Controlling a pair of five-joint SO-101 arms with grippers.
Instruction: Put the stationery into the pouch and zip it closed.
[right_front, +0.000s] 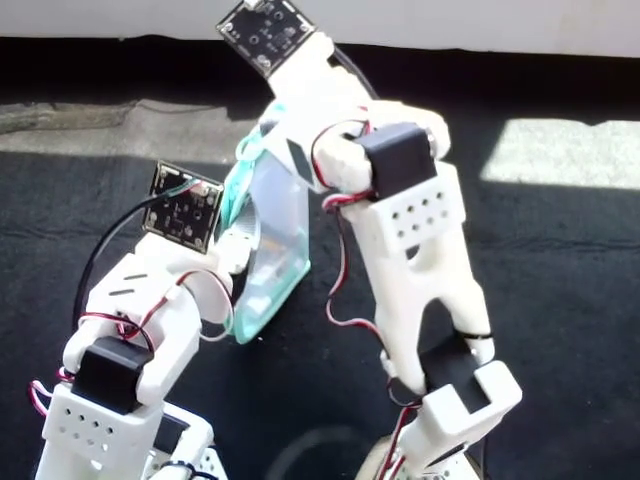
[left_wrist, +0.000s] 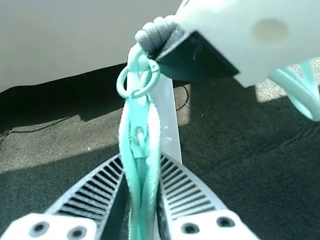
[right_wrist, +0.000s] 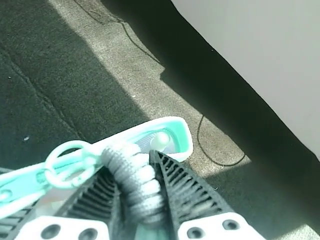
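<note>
A: Pouch position?
B: I see the teal pouch (right_front: 272, 250) upright, just 9 o'clock of centre. Left gripper (left_wrist: 141, 165) clamps its zip edge at 9 o'clock. Right gripper (right_wrist: 128, 164) pinches its grey cord (right_wrist: 141, 187) at 12.

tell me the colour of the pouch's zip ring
The ring is mint green; left wrist view shows it best.

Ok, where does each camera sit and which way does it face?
High view: fixed above the table, looking down on left arm, right arm and pouch.
Left wrist view: on that arm, facing along the left gripper clamping the zipper edge.
Right wrist view: on that arm, facing along the right gripper pinching the grey cord.
Both wrist views share the teal ring.
</note>
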